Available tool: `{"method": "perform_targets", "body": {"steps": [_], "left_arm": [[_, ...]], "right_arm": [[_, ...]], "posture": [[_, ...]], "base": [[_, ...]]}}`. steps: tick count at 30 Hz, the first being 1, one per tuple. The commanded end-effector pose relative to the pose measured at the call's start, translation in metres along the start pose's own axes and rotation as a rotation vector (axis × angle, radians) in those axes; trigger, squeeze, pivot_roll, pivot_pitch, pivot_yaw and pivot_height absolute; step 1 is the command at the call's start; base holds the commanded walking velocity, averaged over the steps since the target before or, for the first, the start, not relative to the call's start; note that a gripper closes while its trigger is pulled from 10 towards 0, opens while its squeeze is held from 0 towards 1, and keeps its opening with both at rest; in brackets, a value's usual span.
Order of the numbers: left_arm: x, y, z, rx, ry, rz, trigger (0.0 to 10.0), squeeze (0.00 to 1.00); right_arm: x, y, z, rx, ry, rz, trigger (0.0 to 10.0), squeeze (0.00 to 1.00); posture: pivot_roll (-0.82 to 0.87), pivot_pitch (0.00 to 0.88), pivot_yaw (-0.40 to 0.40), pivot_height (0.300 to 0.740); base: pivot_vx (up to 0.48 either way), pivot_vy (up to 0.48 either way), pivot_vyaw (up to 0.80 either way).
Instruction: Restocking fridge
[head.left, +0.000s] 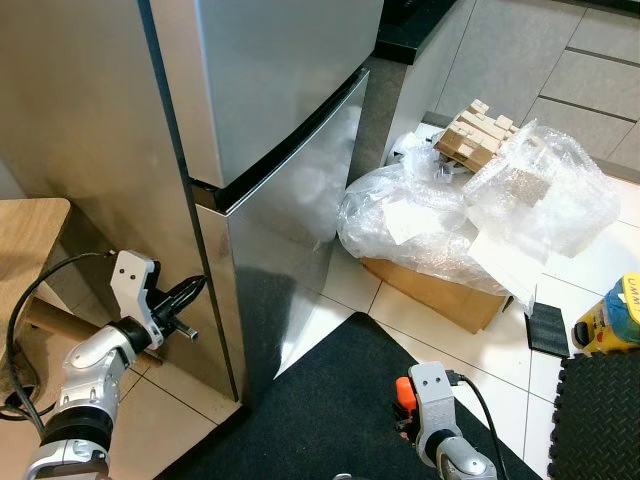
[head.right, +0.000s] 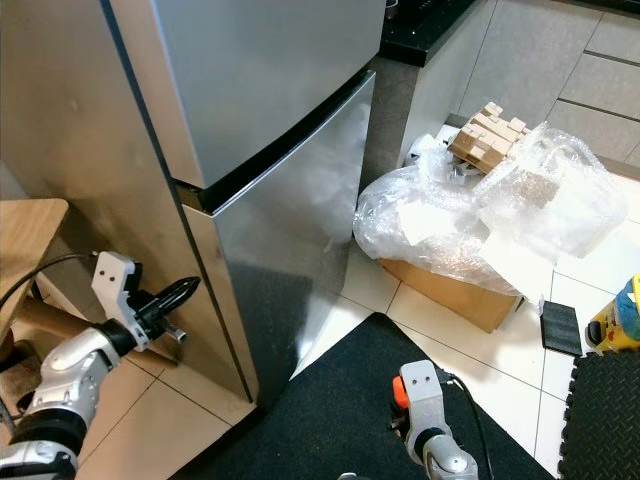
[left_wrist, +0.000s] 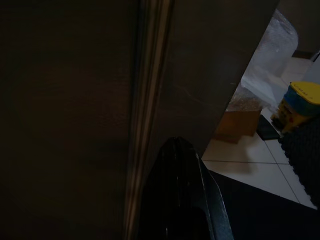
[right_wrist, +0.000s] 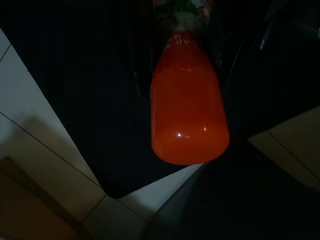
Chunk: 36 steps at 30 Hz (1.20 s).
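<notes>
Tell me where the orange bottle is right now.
The orange bottle is held between the fingers of the right gripper, low on the robot's right over the black mat, in front of the closed fridge.

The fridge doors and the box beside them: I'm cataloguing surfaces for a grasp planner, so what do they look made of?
The fridge doors look like brushed stainless steel or a steel-look finish: grey, with soft blurred reflections. The box looks like plain brown cardboard, matte, under crinkled clear plastic wrap.
</notes>
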<state>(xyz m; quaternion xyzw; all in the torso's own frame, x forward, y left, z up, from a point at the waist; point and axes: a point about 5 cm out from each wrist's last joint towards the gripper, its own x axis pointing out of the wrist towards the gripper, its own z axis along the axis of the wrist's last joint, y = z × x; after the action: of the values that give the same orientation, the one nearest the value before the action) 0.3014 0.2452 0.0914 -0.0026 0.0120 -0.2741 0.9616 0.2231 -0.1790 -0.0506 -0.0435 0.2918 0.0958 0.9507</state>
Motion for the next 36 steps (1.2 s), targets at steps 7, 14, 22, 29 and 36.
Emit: {"method": "perform_targets", "body": {"steps": [7,14,22,29,36], "left_arm": [[0.005,-0.002,0.003,0.048,-0.038,0.044,0.0,0.0],[0.014,-0.002,0.007,0.062,-0.062,0.08,0.0,0.0],[0.022,-0.004,0.007,0.068,-0.061,0.106,0.0,0.0],[0.031,-0.001,0.012,0.129,-0.052,0.185,2.5,0.0],[0.039,0.0,0.018,0.148,-0.07,0.223,3.1,0.0]], "right_arm": [[-0.004,-0.003,-0.006,-0.01,0.011,0.0,10.0,0.0],[-0.004,-0.003,-0.006,-0.011,0.009,0.003,10.0,0.0],[-0.003,-0.003,-0.004,-0.011,0.004,0.003,10.0,0.0],[-0.003,-0.003,-0.003,-0.012,-0.001,0.004,10.0,0.0],[-0.003,-0.003,-0.003,-0.011,-0.002,0.004,10.0,0.0]], "posture": [[-0.12,0.093,-0.05,0.74],[-0.12,0.096,-0.05,0.74],[-0.13,0.102,-0.054,0.74],[-0.13,0.11,-0.057,0.74],[-0.13,0.11,-0.056,0.74]], "base": [[0.0,0.0,0.0],[0.0,0.0,0.0],[0.0,0.0,0.0],[0.0,0.0,0.0],[0.0,0.0,0.0]]}}
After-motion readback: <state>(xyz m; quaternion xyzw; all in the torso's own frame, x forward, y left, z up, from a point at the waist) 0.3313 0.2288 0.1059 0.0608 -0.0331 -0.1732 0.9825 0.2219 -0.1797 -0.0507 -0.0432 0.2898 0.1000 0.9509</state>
